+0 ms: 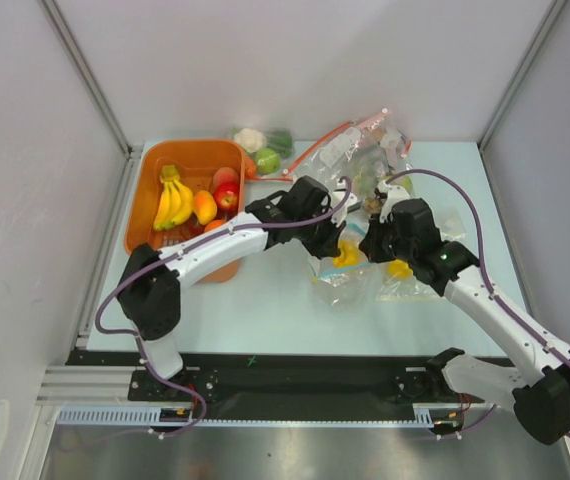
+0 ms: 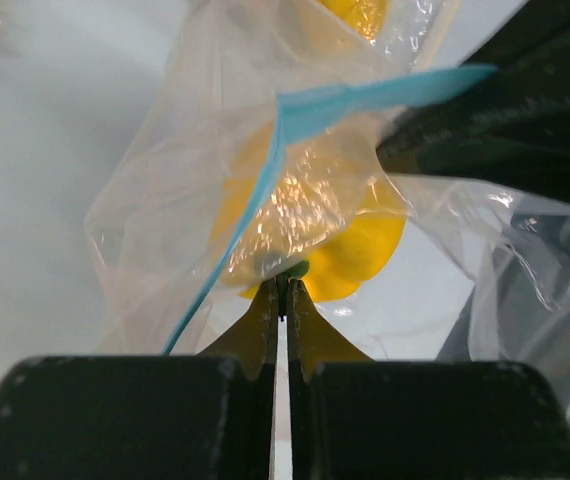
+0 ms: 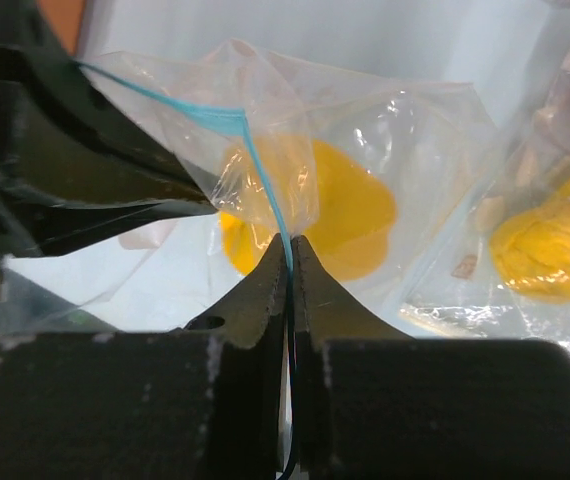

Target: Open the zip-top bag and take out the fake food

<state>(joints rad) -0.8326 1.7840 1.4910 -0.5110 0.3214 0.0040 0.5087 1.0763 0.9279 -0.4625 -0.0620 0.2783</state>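
In the top view, the orange basket (image 1: 145, 215) at the upper left is partly covered by the left arm (image 1: 215, 250). At the centre, the spot where that arm meets the right arm (image 1: 495, 300) is hidden under the two wrists. There the zip-top bag (image 1: 337, 283) is seen as crumpled clear plastic with a teal strip, and with a patch of yellow fake food (image 1: 346, 256) showing. Which fruit it is cannot be made out. Whether the bag touches the table (image 1: 265, 310) cannot be told. At the upper right, a heap of other clear bags (image 1: 365, 155) with a red strip is partly covered by the right arm.

In the left wrist view, the bag's teal strip (image 2: 365, 98) runs from the upper right to a bend at the upper centre, then slants down to the lower left. The food is seen to the right of that slanted run, blurred behind wrinkled plastic.

The left gripper (image 2: 283, 290) is pressed together, and the green stem of the yellow food is pinched between its tips at the lower centre, at the lower edge of the food. The right gripper (image 3: 288, 250) is likewise pressed together, with the teal strip pinched between its tips. From there the bag spreads upward and to the right. A second bag (image 3: 555, 290), holding another yellow fruit, is cut off at the right edge of the right wrist view.
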